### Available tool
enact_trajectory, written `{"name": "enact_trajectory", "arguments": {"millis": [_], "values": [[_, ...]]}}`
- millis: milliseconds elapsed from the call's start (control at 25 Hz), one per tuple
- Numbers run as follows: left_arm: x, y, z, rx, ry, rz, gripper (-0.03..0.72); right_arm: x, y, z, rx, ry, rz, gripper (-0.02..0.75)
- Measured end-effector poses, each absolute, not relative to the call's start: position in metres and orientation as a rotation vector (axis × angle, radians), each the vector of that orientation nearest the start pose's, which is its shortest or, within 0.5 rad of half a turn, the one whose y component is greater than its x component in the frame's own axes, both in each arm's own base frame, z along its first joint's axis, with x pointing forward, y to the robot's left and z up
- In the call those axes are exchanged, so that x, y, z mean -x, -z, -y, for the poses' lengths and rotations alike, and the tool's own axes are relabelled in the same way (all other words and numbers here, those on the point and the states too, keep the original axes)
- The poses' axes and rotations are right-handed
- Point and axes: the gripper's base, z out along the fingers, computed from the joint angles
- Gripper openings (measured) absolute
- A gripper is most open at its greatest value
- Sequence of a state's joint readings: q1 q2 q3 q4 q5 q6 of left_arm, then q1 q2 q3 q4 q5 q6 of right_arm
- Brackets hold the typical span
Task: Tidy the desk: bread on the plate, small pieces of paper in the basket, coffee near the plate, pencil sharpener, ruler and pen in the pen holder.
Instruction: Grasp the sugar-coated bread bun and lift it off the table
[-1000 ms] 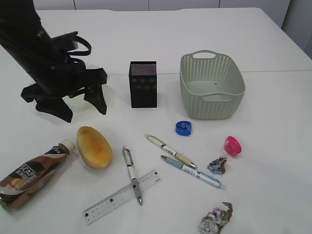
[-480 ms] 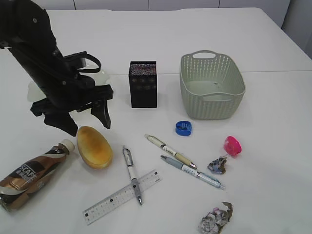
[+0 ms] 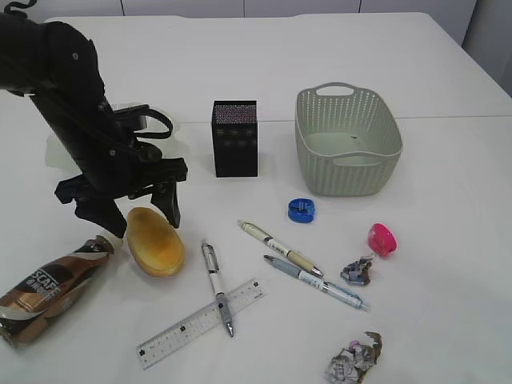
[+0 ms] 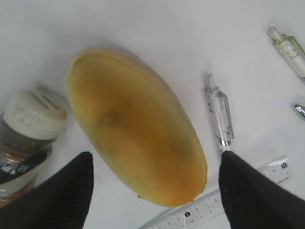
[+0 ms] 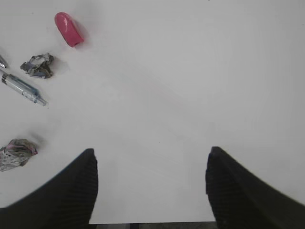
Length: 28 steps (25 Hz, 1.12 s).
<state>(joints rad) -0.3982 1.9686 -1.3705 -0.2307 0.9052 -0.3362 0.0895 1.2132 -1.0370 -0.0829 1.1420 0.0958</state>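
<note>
Exterior view: the left gripper (image 3: 138, 216) hangs wide open over the bread (image 3: 154, 241) on the desk's (image 3: 448, 200) left side, holding nothing — the arm hides most of the plate.

Left wrist view: the coffee (image 4: 26, 136) is cut off.

Right wrist view: the right gripper (image 5: 150, 188) gapes, empty, over bare white desk.

The bread (image 3: 155, 242) was golden-yellow with a browner top. The basket (image 3: 348, 142) was grey-green and perforated, the pen holder (image 3: 235, 138) black mesh. One pencil sharpener (image 3: 302, 210) was blue, another (image 3: 382, 239) pink. The coffee (image 3: 50, 288) wore a brown-and-cream label.
</note>
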Motion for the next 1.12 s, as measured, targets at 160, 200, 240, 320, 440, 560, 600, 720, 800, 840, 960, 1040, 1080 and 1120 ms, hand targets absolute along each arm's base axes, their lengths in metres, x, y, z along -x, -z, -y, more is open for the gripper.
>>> {"name": "enact_trajectory", "arguments": {"millis": [160,200,240,320,440,560,600,720,800,840,960,1040,1080,1120], "values": [[-0.352,-0.176,0.164,0.087,0.318,-3.053,0.599,-0.219,-0.315,-0.013,0.021,0.069,-2.795,0.517],[-0.352,-0.176,0.164,0.091,0.315,-3.053,0.599,-0.219,-0.315,-0.013,0.021,0.069,-2.793,0.517],[-0.352,-0.176,0.163,0.091,0.310,-3.052,0.599,-0.219,-0.315,-0.013,0.021,0.069,-2.794,0.517],[-0.353,-0.175,0.163,0.090,0.308,-3.050,0.599,-0.219,-0.315,-0.013,0.021,0.066,-2.794,0.517],[-0.353,-0.170,0.164,0.095,0.302,-3.062,0.599,-0.219,-0.315,-0.013,0.021,0.066,-2.794,0.517],[-0.355,-0.164,0.164,0.101,0.296,-3.070,0.599,-0.219,-0.315,-0.013,0.021,0.066,-2.794,0.517],[-0.356,-0.163,0.165,0.102,0.299,-3.063,0.599,-0.219,-0.315,-0.013,0.021,0.066,-2.793,0.517],[-0.357,-0.163,0.165,0.105,0.304,-3.050,0.599,-0.219,-0.315,-0.013,0.021,0.066,-2.793,0.517],[-0.358,-0.163,0.165,0.106,0.307,-3.041,0.599,-0.219,-0.315,-0.013,0.021,0.066,-2.793,0.517],[-0.358,-0.163,0.165,0.108,0.309,-3.037,0.599,-0.219,-0.315,-0.013,0.021,0.066,-2.793,0.517],[-0.359,-0.164,0.165,0.110,0.313,-3.033,0.599,-0.219,-0.315,-0.013,0.021,0.066,-2.793,0.517],[-0.359,-0.164,0.165,0.112,0.313,-3.033,0.599,-0.219,-0.315,-0.013,0.021,0.066,-2.793,0.517],[-0.359,-0.163,0.165,0.112,0.313,-3.032,0.599,-0.219,-0.315,-0.013,0.021,0.066,-2.793,0.517],[-0.359,-0.162,0.166,0.113,0.311,-3.036,0.599,-0.219,-0.315,-0.013,0.021,0.066,-2.793,0.517]]}}
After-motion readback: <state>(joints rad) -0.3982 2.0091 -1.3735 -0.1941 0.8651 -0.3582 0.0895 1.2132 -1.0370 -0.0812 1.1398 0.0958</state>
